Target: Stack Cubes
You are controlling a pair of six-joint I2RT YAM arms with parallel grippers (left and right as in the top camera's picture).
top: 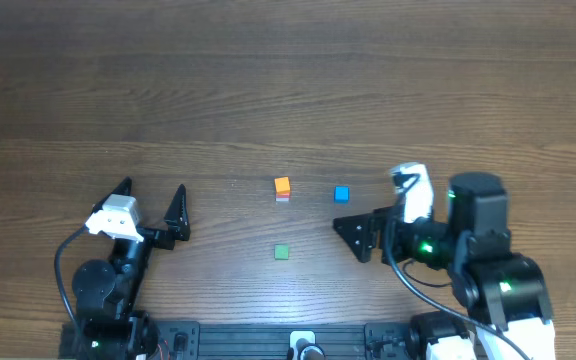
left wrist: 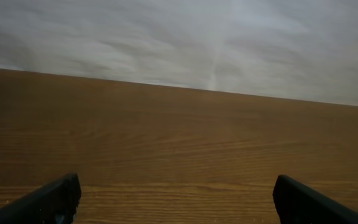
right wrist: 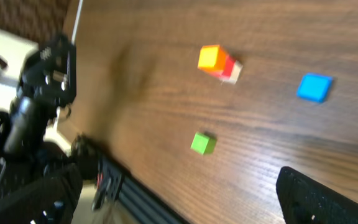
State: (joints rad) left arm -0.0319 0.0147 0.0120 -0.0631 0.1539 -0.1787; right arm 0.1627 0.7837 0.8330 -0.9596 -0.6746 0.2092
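Note:
An orange cube sits on top of a red cube near the middle of the wooden table; the same orange cube shows in the right wrist view. To its right lies a blue cube, alone. A green cube lies nearer the arm bases, below the stack. My right gripper is open and holds nothing, right of the green cube and just below the blue one. My left gripper stands open over bare wood at the left, far from all cubes.
The wooden table stretches wide beyond the cubes. A black rail with the arm bases runs along the near edge. The left arm stands beyond the green cube in the right wrist view.

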